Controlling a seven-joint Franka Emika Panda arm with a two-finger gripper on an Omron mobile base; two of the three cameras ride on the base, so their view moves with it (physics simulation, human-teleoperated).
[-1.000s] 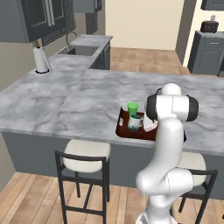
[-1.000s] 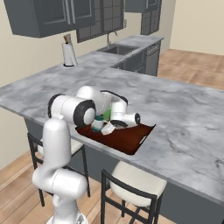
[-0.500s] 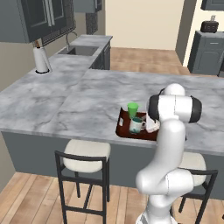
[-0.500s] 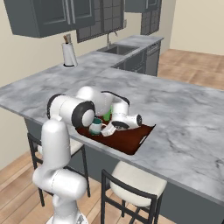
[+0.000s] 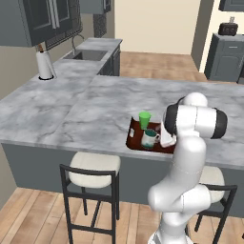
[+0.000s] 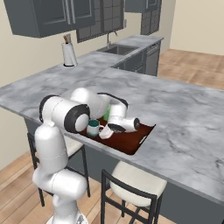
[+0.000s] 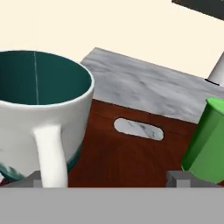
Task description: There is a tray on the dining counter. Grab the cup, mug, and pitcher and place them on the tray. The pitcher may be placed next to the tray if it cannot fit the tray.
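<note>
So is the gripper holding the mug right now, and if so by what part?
Nothing is held. The gripper is open, its fingertips apart either side of the mug's handle; the mug stands on the tray beside the cup.

The white Franka arm with dark joints point(image 5: 190, 143) rises from the lower right of the left base view, folds at a bulky elbow near frame centre right and reaches down-left, its two-finger gripper point(image 7: 111, 179) held low with jaws spread wide, holding nothing.
</note>
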